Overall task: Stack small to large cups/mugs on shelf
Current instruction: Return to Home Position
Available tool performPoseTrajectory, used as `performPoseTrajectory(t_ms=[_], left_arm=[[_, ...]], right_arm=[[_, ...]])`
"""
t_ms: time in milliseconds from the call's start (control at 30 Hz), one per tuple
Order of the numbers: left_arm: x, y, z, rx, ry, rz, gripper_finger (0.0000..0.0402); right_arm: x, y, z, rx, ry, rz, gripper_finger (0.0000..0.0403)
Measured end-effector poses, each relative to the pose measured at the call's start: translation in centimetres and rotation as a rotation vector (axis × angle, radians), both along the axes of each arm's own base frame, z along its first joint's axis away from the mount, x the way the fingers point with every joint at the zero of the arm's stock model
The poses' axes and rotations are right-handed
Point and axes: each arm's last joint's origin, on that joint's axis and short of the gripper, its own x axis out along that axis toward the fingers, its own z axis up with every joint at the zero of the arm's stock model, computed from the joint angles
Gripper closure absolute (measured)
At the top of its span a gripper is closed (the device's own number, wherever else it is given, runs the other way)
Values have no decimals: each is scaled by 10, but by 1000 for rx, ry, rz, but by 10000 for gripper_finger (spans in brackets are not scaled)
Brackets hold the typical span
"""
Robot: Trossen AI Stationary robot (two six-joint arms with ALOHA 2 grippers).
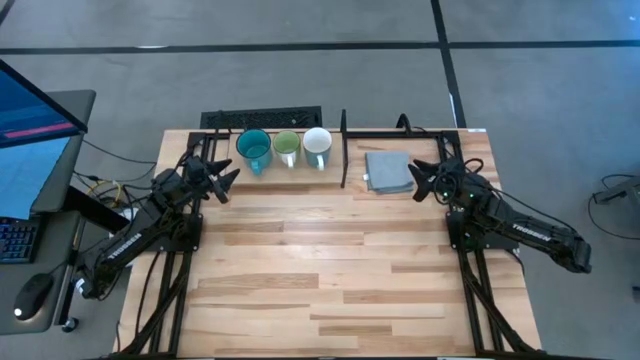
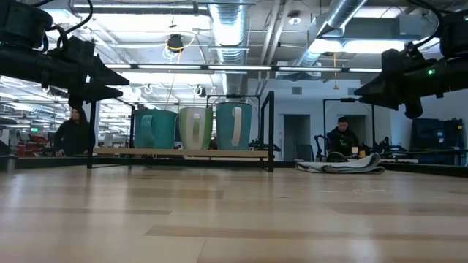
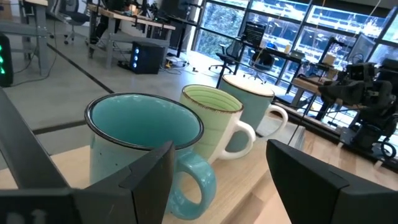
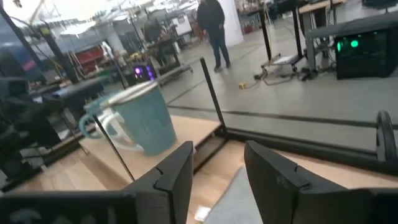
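Observation:
Three mugs stand upright on their bases in a row on the shelf (image 1: 292, 178), side by side: the teal mug (image 1: 254, 150) on the left, the light green mug (image 1: 287, 148) in the middle, and the white-lined mug (image 1: 317, 146) on the right. The left wrist view shows the teal mug (image 3: 134, 149), the green one (image 3: 214, 118) and the third mug (image 3: 255, 102) with their handles facing my gripper. My left gripper (image 1: 230, 179) is open, just left of and nearer than the teal mug, above the table. My right gripper (image 1: 419, 180) is open just past the grey cloth's right edge.
A folded grey cloth (image 1: 388, 172) lies on the table right of the shelf, under my right gripper's reach. Black upright posts (image 1: 344, 150) stand at the shelf's right end. A monitor (image 1: 30, 130) stands off the table's left. People show in the room beyond (image 2: 73, 131).

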Motion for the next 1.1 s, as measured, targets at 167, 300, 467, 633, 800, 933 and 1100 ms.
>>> performPoseTrajectory(t_ms=[167,300,467,633,800,933,1100], left_arm=[[0,0,0,-1,0,0,154],[0,0,0,-1,0,0,154],[0,0,0,10,9,0,154],[0,0,0,11,11,1,154],[0,0,0,22,19,-2,154],[0,0,0,46,38,-3,154],[0,0,0,59,47,-4,154]], right_arm=[[0,0,-1,4,7,0,236],[0,0,-1,4,8,0,236],[0,0,-1,-7,19,2,237],[0,0,-1,-6,19,2,236],[0,0,-1,-4,18,2,236],[0,0,-1,-4,17,2,236],[0,0,-1,-3,17,3,236]])
